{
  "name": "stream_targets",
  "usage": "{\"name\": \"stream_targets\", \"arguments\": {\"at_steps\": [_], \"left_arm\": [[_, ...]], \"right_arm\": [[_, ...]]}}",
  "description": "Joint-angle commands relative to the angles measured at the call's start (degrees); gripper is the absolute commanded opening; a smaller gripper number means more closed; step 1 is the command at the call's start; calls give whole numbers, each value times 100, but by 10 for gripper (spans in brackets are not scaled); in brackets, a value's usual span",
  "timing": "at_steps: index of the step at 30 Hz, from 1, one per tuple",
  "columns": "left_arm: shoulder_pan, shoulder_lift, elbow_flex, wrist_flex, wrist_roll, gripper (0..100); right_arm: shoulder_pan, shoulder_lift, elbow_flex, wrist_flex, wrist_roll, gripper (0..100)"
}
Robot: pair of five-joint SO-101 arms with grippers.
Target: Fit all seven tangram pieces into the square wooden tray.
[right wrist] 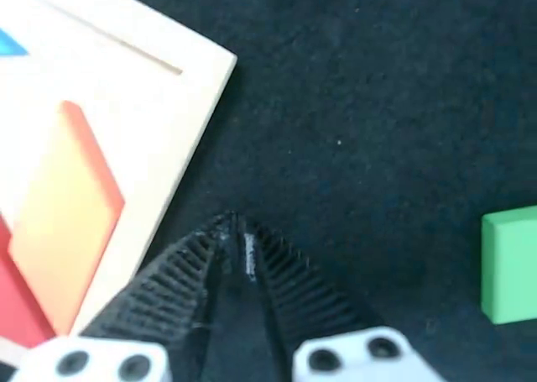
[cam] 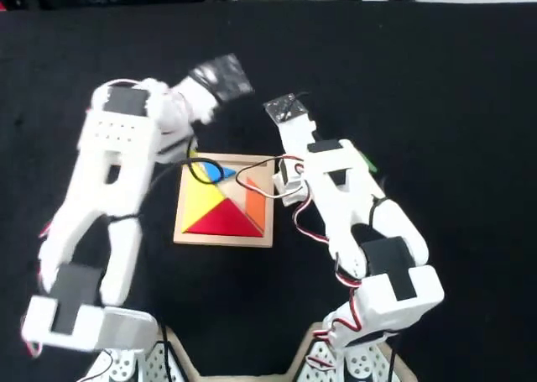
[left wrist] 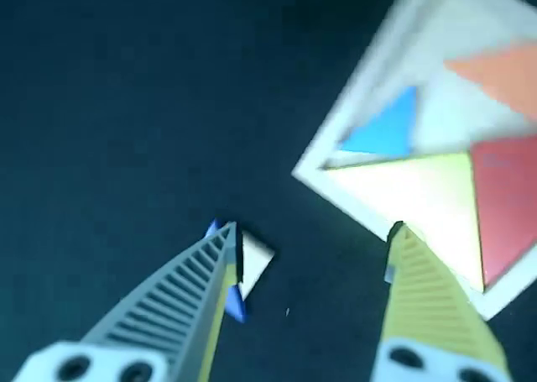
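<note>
- Two arms stand at the black table (cam: 436, 80) when we look from up high. What lies between them?
- The square wooden tray (cam: 220, 242). Four pieces lie in it: a yellow triangle (cam: 201, 204), a red triangle (cam: 225, 222), an orange piece (cam: 255, 202) and a blue triangle (cam: 221, 173). A black wire (cam: 201, 175) hangs over the blue one.
- Where are the grippers?
- The left gripper (cam: 222, 75) is past the tray's far left corner. The right gripper (cam: 285, 107) is just beside its right edge. A green piece (cam: 366, 160) peeks out beside the right arm.
- What does the left wrist view show?
- Its jaws are spread wide over the table and grip nothing. Two small pieces (left wrist: 253, 258), one blue and one white, lie on the table just behind one finger (left wrist: 189, 285). They are outside the tray. The tray's corner is near the other finger.
- And the right wrist view?
- Those jaws are pressed together with nothing between them. The tips are over the table, just beside the tray's edge. The green piece lies on the table, well apart from the tray.
</note>
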Motion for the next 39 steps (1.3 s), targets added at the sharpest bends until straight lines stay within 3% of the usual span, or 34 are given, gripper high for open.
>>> {"name": "stream_targets", "arguments": {"at_steps": [1, 7, 13, 17, 21, 29, 39], "left_arm": [[-541, -862, 136, 9, 1829, 281], [-1349, -2057, 2000, -185, 4088, 281], [-1798, -3323, 4523, -2075, 5846, 274], [-1895, -3842, 5798, -3314, 6013, 150], [-1912, -4018, 6299, -3842, 5996, 24], [-1613, -3675, 6651, -4536, 6022, 41], [-1411, -2989, 6466, -4782, 6022, 42]], "right_arm": [[114, -602, 233, -422, -88, 11], [-264, -1235, 787, -642, -70, 11], [-642, -1218, -312, 642, -88, 11], [-958, -857, -1068, 818, -44, 11], [-1327, -92, -1859, 800, -44, 11], [-1565, 1930, -3662, 1231, -44, 11], [-1538, 1921, -3811, 1380, -79, 11]]}}
